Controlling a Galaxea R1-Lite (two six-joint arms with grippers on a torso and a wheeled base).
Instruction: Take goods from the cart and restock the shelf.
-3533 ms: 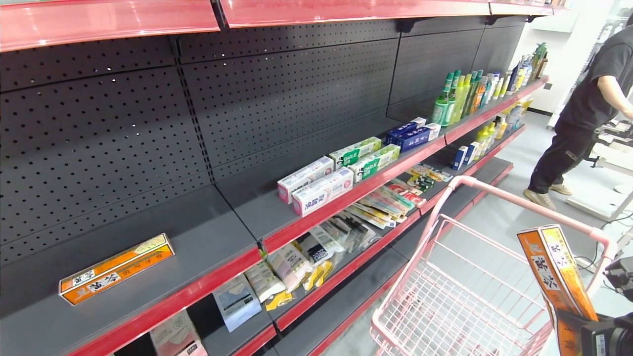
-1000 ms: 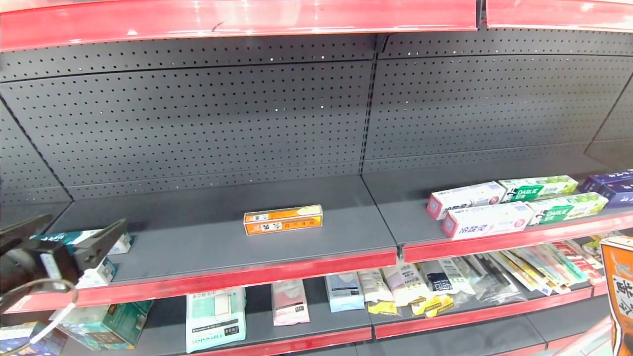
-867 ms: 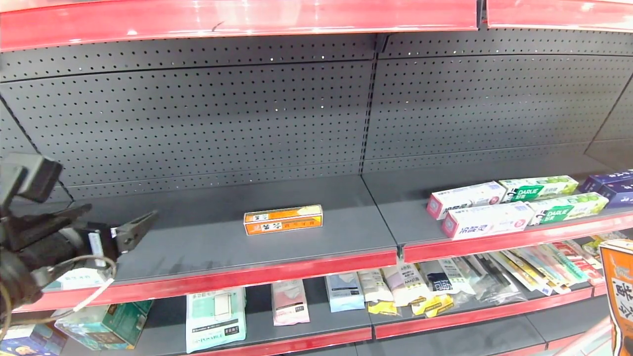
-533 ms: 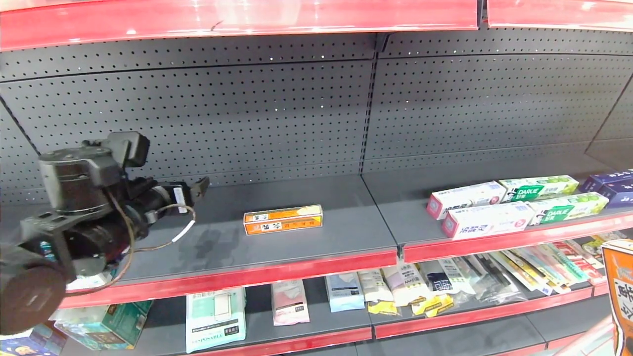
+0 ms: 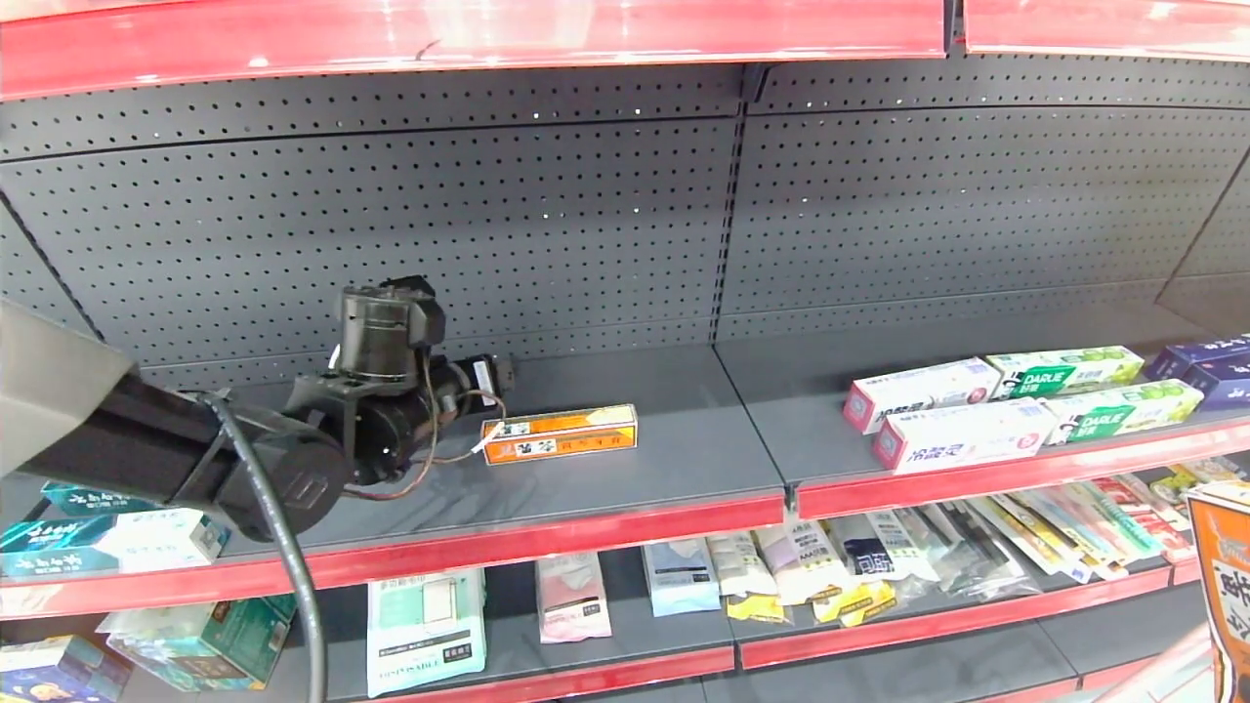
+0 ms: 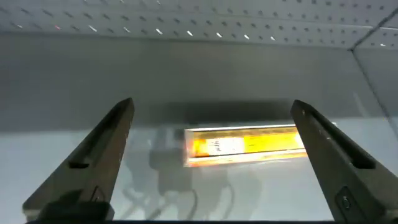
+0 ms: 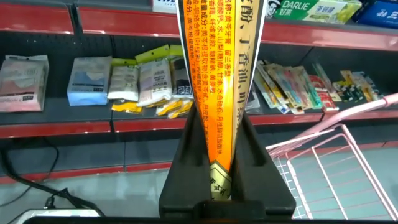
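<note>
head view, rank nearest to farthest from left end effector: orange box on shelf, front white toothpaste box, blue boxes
1. orange box on shelf, just right of the left end effector.
2. front white toothpaste box, next bay to the right.
3. blue boxes, far right edge.

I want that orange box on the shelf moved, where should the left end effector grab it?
Probably across its narrow width near the middle, from above: the orange box lies flat, long sides parallel to the shelf edge. The open left end effector is beside it.
</note>
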